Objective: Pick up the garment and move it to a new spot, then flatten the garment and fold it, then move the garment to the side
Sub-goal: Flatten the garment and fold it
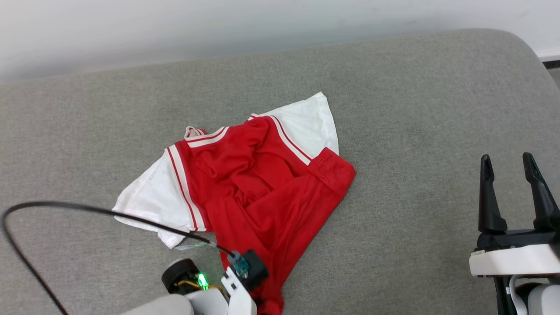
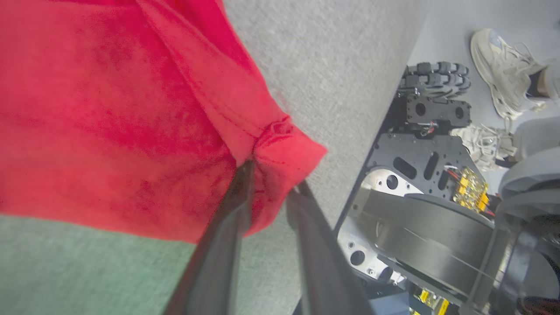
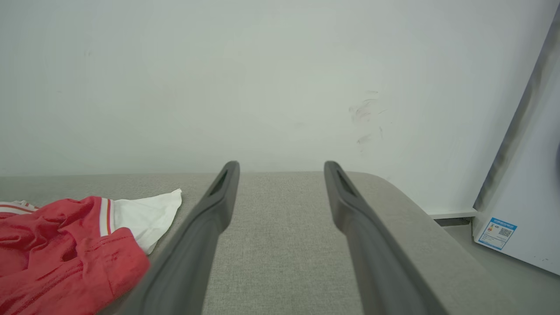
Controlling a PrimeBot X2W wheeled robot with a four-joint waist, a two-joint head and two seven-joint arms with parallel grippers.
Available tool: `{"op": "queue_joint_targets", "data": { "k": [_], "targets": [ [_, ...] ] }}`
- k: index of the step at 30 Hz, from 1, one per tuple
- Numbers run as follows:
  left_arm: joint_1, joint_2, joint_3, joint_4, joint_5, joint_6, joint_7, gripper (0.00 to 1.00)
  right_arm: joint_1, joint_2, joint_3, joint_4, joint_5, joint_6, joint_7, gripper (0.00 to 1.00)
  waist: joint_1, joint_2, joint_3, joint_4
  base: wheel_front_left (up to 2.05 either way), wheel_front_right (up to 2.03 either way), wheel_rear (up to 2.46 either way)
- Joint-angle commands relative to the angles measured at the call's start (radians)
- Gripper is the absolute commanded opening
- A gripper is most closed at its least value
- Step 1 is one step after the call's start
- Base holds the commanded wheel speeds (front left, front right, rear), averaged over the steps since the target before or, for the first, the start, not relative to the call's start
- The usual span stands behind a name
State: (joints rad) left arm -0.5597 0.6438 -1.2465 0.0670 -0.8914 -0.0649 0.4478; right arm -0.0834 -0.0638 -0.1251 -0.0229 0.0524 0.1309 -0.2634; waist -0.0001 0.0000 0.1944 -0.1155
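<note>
Lying crumpled on the grey upholstered surface, the red jersey T-shirt with white striped-trim sleeves is neither flattened nor folded, so most of the task looks undone. The left tool is narrowly parted around a red hem corner; whether it grips I cannot tell. The right tool gapes wide, empty, well apart.

A grey fabric cushion meets a white wall; a person's pale sneakers stand beside it.
</note>
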Motion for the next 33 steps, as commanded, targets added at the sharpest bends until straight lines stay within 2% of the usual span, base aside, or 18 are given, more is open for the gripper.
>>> {"op": "queue_joint_targets", "data": {
  "k": [1, 5, 11, 14, 18, 23, 27, 30, 33],
  "targets": [
    [-0.008, 0.01, 0.018, -0.003, 0.008, 0.016, -0.015, 1.0, 0.013, -0.007, -0.003, -0.002, -0.005, 0.0, -0.002, 1.0, 0.0001, 0.0, -0.012, 0.005, 0.0, 0.0, 0.0],
    [-0.015, 0.032, 0.075, -0.092, 0.004, 0.051, -0.088, 1.0, 0.02, -0.014, -0.008, -0.009, -0.008, 0.0, -0.002, 1.0, 0.0001, 0.0, -0.041, 0.019, 0.0, 0.0, 0.0],
    [-0.053, 0.102, 0.172, -0.235, 0.033, 0.123, -0.171, 1.0, 0.026, -0.017, -0.013, -0.019, -0.01, 0.0, -0.002, 1.0, 0.0001, 0.0, -0.062, 0.043, 0.0, 0.0, 0.0],
    [-0.073, 0.125, 0.241, -0.272, 0.063, 0.191, -0.241, 1.0, 0.026, -0.017, -0.011, -0.022, -0.011, 0.0, -0.002, 1.0, 0.0001, 0.0, -0.065, 0.051, 0.0, 0.0, 0.0],
    [-0.078, 0.143, 0.322, -0.29, 0.122, 0.302, -0.349, 1.0, 0.022, -0.019, -0.01, -0.024, -0.01, 0.0, -0.002, 1.0, 0.0001, 0.0, -0.067, 0.056, 0.0, 0.0, 0.0],
    [-0.011, 0.127, 0.397, -0.279, 0.175, 0.444, -0.513, 1.0, -0.027, -0.045, -0.002, -0.033, -0.01, 0.0, -0.002, 1.0, 0.0001, 0.0, -0.058, 0.062, 0.0, 0.0, 0.0],
    [0.071, 0.094, 0.45, -0.23, 0.196, 0.554, -0.653, 1.0, -0.096, -0.097, 0.012, -0.044, -0.008, 0.0, -0.002, 1.0, 0.0001, 0.0, -0.039, 0.083, 0.0, 0.0, 0.0],
    [0.127, 0.057, 0.495, -0.196, 0.21, 0.611, -0.7, 1.0, -0.176, -0.165, 0.06, -0.029, -0.005, 0.0, -0.002, 1.0, 0.0001, 0.0, -0.017, 0.101, 0.0, 0.0, 0.0],
    [0.178, 0.006, 0.553, -0.182, 0.243, 0.644, -0.713, 1.0, -0.276, -0.249, 0.143, 0.021, 0.004, 0.0, -0.002, 1.0, 0.0001, 0.0, 0.008, 0.124, 0.0, 0.0, 0.0]
  ]
}}
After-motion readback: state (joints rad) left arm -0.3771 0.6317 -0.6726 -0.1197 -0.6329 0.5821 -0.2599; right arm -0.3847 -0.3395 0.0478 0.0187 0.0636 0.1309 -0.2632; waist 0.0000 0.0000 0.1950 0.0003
